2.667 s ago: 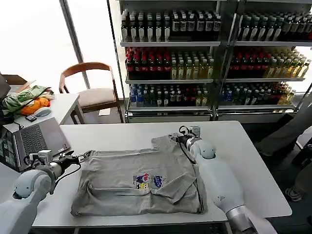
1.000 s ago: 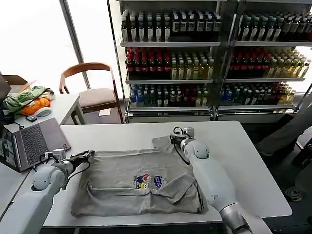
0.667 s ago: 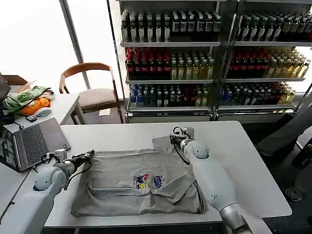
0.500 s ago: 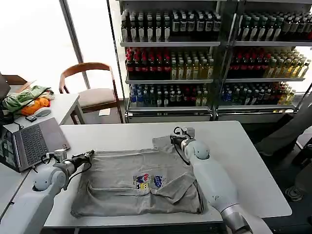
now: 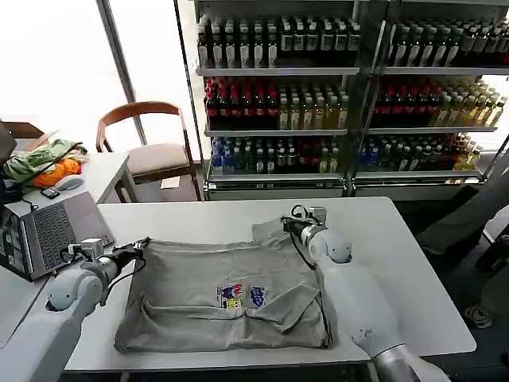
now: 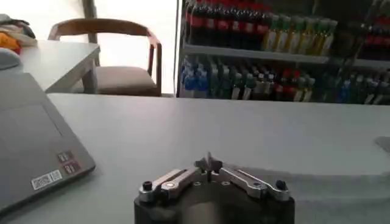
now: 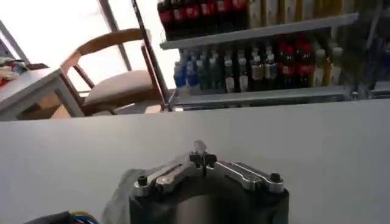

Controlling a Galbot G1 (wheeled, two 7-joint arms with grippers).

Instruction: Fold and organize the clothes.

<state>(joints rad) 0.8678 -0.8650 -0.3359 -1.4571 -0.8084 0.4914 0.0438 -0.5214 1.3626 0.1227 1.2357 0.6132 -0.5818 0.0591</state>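
Note:
A light grey short-sleeved shirt lies spread on the white table, with its small multicoloured chest print facing up and its near part folded over. My left gripper is at the shirt's far left corner, fingers shut on the cloth. In the left wrist view that gripper has its tips pressed together. My right gripper is at the far right corner by the sleeve, shut on the cloth. A nub of fabric pokes out past the closed tips of the right gripper.
An open laptop sits on the table's left edge, close to my left arm. A side table behind it holds a green-and-orange cloth bundle and a mouse. A wooden chair and bottle shelves stand beyond the table.
My left gripper came in to the shirt's far left corner. Since half a second ago, left has shifted left and right slightly right, drawing the far edge straighter.

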